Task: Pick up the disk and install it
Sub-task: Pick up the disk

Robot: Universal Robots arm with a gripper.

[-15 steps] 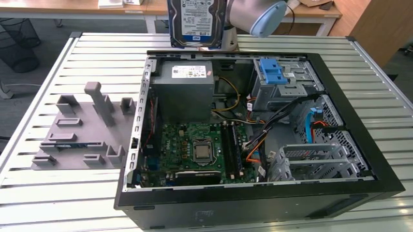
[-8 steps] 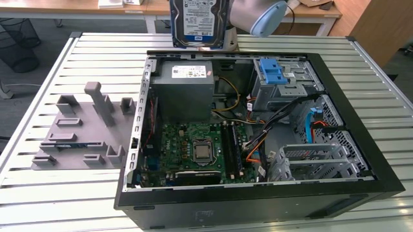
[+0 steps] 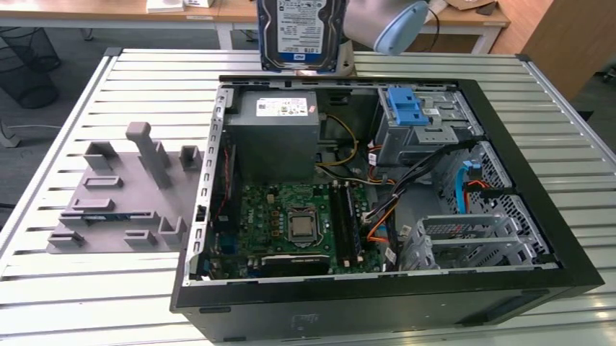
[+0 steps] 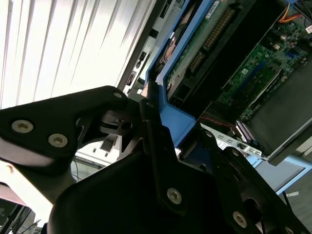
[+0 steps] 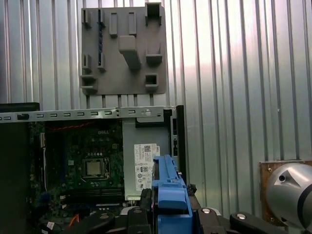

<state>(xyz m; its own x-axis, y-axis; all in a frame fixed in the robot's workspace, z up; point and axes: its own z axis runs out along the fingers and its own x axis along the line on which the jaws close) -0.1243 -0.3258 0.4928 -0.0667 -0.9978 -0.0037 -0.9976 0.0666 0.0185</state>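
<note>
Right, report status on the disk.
Gripper shut on the disk by its blue bracket. Disk upright, clear of the open case, not installed. Cables lie across the bays.

Exterior view, contents by count. One slatted worktop point(image 3: 77, 288) carries one open computer case point(image 3: 385, 303). At the case's 9 o'clock lies one grey holder plate point(image 3: 115, 216). Inside the case are one grey power box point(image 3: 273, 137), one green circuit board point(image 3: 279, 209) and one blue latch point(image 3: 406, 107) at 1 o'clock. One disk point(image 3: 296, 36) stands at 12 o'clock.
</note>
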